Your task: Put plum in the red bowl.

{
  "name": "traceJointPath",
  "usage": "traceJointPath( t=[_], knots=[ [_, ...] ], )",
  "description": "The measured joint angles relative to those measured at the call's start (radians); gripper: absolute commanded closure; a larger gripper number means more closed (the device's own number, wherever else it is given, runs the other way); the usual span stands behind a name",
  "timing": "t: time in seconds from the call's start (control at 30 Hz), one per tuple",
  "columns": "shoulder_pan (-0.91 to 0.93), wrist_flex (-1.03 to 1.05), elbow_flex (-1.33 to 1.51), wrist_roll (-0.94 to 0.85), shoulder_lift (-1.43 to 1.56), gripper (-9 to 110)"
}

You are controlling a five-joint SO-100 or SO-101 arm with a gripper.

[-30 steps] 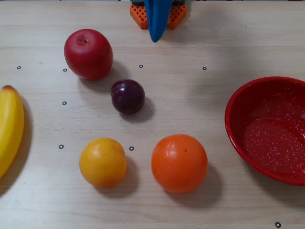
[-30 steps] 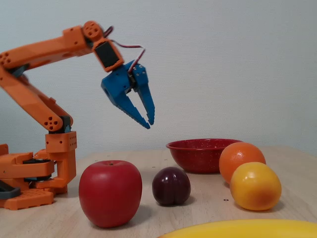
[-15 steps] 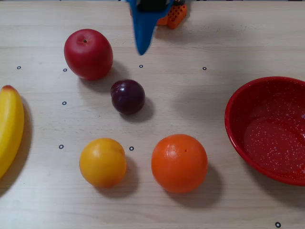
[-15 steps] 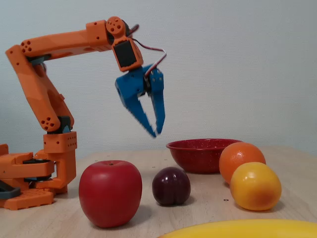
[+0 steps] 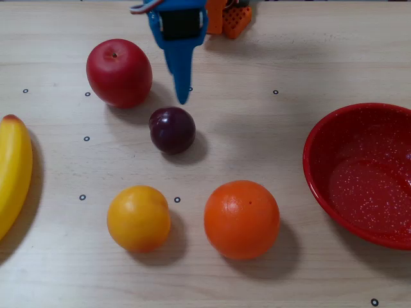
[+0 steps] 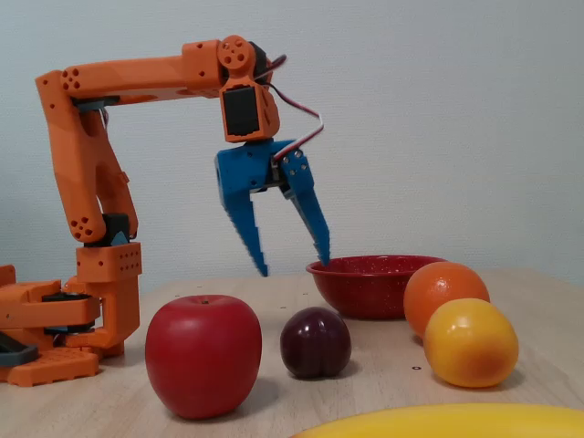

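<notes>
- Since the earlier frame, the pincer (image 6: pixel 290 260) has advanced over the table (image 5: pixel 276 58) and spread wide, empty.
- Step: approach. Next: descend to straddle the plum (image 5: pixel 172 129), clear of the apple (image 5: pixel 119 72).

red bowl (image 5: pixel 321 186) cut by right edge overhead; banana (image 5: pixel 13 173) cut left (fixed view: bottom edge); orange (image 6: pixel 443 287) partly behind yellow fruit (image 6: pixel 470 342).

A pale wooden table (image 5: pixel 289 51), dotted with small black ring marks, is carrying six things. An apple (image 5: pixel 119 72) is sitting near the back left in the overhead view, a plum (image 5: pixel 172 129) just beside it. A banana (image 5: pixel 13 172) is lying at the left edge. A yellow fruit (image 5: pixel 138 218) and an orange (image 5: pixel 241 219) are resting in front, apart. A red bowl (image 5: pixel 318 138) is sitting at the right edge.
</notes>
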Motion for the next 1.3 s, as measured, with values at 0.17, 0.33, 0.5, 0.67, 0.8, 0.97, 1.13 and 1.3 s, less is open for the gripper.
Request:
traceJointPath(
  t=[0.17,0.33,0.5,0.67,0.8,0.97,1.13,1.3],
  knots=[
    [0.041,0.091,-0.071,-0.035,-0.087,63],
    [0.044,0.114,-0.104,-0.067,-0.192,60],
    [0.066,0.118,-0.112,-0.098,-0.242,56],
    [0.061,0.094,-0.112,-0.114,-0.272,55],
    [0.064,0.055,-0.109,-0.129,-0.279,54],
    [0.083,-0.035,-0.043,-0.141,-0.279,54],
    [0.081,-0.057,-0.035,-0.141,-0.316,54],
    [0.094,-0.075,-0.031,-0.091,-0.321,54]
  ],
)
